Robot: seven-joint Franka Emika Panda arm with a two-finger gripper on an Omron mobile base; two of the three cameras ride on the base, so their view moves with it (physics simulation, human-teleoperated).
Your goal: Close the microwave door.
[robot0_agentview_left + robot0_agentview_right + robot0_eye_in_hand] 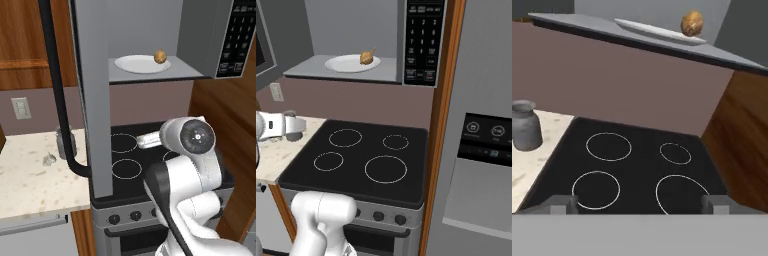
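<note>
The microwave hangs above the stove, its cavity exposed. The microwave door stands swung out toward me, a grey panel seen nearly edge-on, with its long black curved bar handle on the left side. In the right base view the door's black glass shows at the top left, and the black keypad panel sits right of the cavity. My gripper is open with nothing between its fingertips. It hovers high in front of the stove, facing the back wall, about level with the microwave floor.
A white plate with a brown onion-like item lies inside the cavity. Below is the black four-ring stove. A grey jar stands on the speckled counter at left. Wood panelling and a grey fridge stand at right.
</note>
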